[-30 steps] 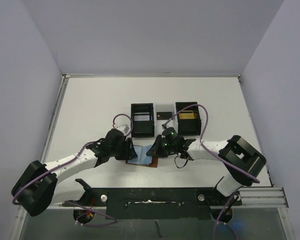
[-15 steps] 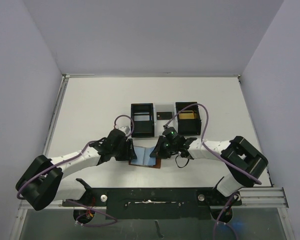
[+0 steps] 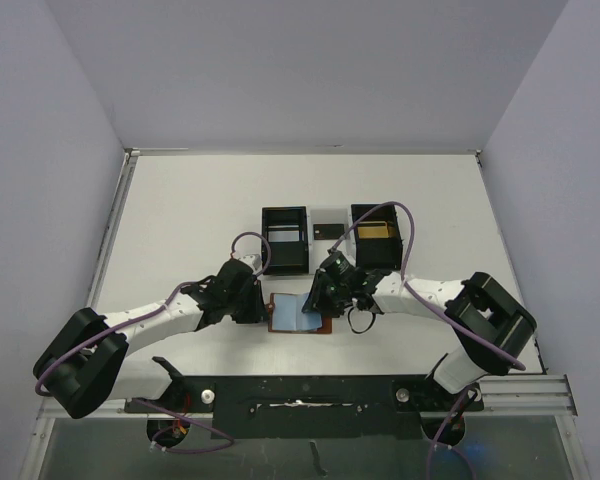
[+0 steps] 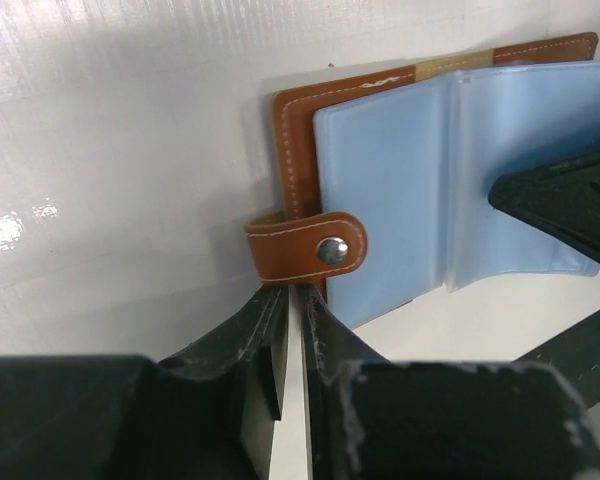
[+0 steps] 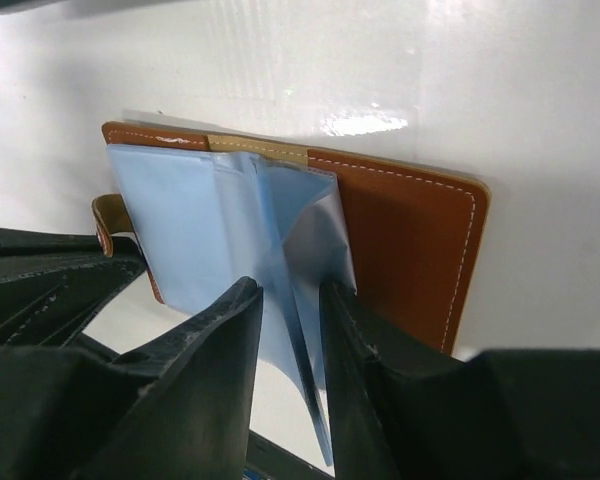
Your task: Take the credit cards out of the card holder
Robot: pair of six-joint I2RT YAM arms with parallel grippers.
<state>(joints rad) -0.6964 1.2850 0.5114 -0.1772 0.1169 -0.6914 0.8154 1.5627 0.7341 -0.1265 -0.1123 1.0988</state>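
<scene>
The card holder point(image 3: 298, 316) is laid open on the white table point(image 3: 180, 230), between the two grippers. The left gripper point(image 4: 292, 292) is drawn almost together at its edge, just under the snap tab point(image 4: 305, 247) — a pinch cannot be confirmed. The right gripper point(image 5: 288, 295) is held narrowly apart, a blue-grey pocket leaf point(image 5: 298, 340) raised between its fingers. One gold credit card point(image 3: 377, 231) is seen in the right-hand black tray point(image 3: 379, 264).

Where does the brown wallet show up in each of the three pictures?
Top external: the wallet lies open just below the centre.
Left wrist: upper right, running off the right edge.
Right wrist: middle of the picture, open.
Shared landmark: its blue pockets, seen in all three views.
</scene>
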